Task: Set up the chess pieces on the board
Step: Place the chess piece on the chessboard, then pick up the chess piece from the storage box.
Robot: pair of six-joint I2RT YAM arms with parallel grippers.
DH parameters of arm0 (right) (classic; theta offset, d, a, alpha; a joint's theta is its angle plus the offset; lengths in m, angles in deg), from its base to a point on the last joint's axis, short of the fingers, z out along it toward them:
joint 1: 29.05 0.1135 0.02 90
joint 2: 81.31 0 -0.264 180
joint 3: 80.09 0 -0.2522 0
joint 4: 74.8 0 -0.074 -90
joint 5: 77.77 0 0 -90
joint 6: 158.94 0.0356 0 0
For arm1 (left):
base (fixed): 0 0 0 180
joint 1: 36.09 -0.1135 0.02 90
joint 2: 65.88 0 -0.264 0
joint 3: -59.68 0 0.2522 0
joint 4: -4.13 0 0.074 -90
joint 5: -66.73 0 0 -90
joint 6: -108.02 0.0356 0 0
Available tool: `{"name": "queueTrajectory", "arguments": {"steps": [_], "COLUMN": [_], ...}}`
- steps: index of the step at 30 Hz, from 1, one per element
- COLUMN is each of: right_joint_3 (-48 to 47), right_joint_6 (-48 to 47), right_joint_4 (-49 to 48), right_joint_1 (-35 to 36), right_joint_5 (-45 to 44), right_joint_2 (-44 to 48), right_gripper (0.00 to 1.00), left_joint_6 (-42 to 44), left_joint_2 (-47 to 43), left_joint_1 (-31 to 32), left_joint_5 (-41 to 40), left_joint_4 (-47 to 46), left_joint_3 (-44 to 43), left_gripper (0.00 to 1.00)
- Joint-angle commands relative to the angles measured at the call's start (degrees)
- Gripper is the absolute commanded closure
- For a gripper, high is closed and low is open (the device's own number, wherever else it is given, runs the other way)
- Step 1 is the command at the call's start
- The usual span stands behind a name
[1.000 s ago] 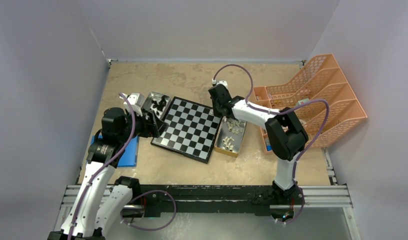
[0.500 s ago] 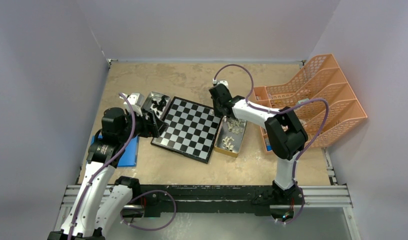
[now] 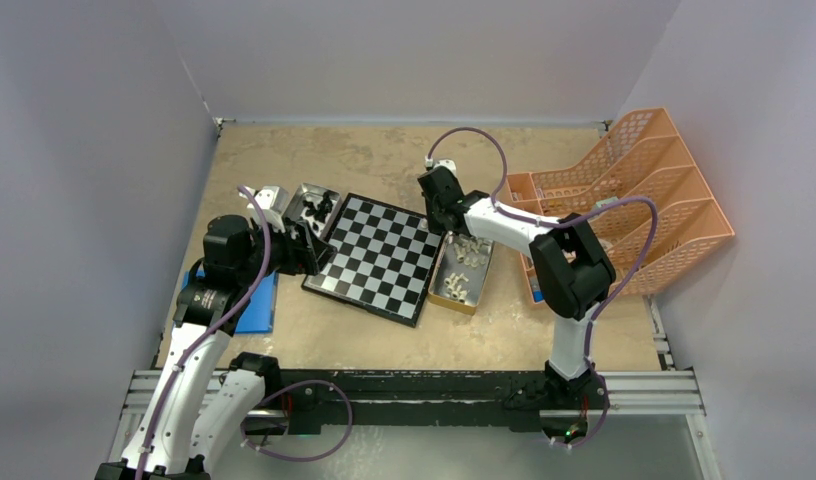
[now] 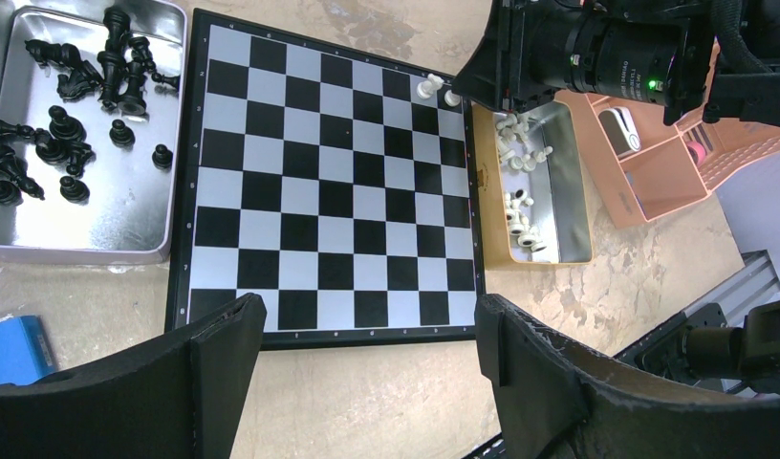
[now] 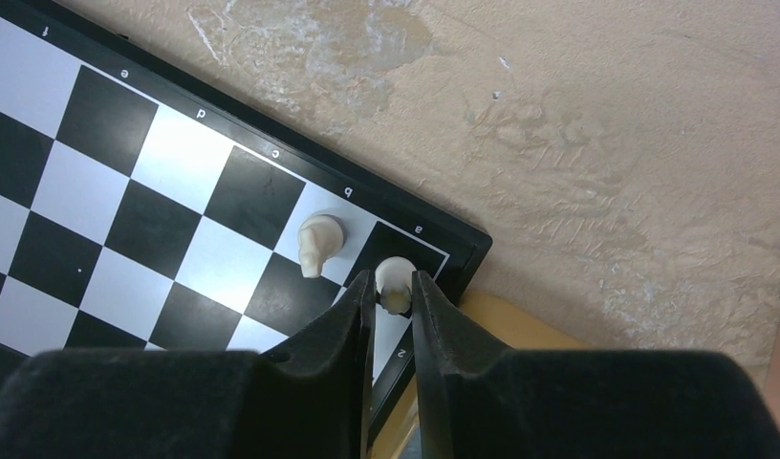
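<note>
The board lies in the middle of the table. My right gripper is at its far right corner, fingers closed on a cream-white piece that stands on the corner square. A second cream-white piece stands on the square beside it. Both also show in the left wrist view. My left gripper is open and empty above the board's left edge. Black pieces lie in a metal tray. More white pieces lie in a tray right of the board.
An orange plastic rack stands at the right, close to the white-piece tray. A blue flat object lies under the left arm. The black-piece tray touches the board's far left side. Walls enclose the table.
</note>
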Motion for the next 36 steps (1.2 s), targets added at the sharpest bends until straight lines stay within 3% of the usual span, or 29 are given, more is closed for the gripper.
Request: {"name": "queueTrajectory", "arguments": {"steps": [1,17,30,36], "right_joint_3": [-2.31,-2.24,10.35,14.95], "right_joint_6": [-0.52,1.04,4.79,5.38], "right_joint_4": [-0.32,2.52,2.57,2.03], "right_joint_1": [-0.07,-0.13,-0.12,-0.13], "right_joint_5": [-0.22,-1.53,-3.69,-2.96], "right_joint_2": [-0.09,7.83,18.92,19.20], "right_gripper": [0.77,0.72,0.73,0.73], "left_joint_6": [-0.01,-0.01,-0.09,-0.05], "left_joint_2": [-0.46,-0.28,-0.28,-0.42], "left_joint_1": [0.27,0.21,0.28,0.26], "left_joint_5": [-0.31,-0.42,-0.49,-0.49], "left_joint_4": [-1.85,-1.80,-1.78,-1.74], "left_joint_3": [0.28,0.28,0.28,0.28], "left_gripper": [0.19,0.19,0.19,0.19]}}
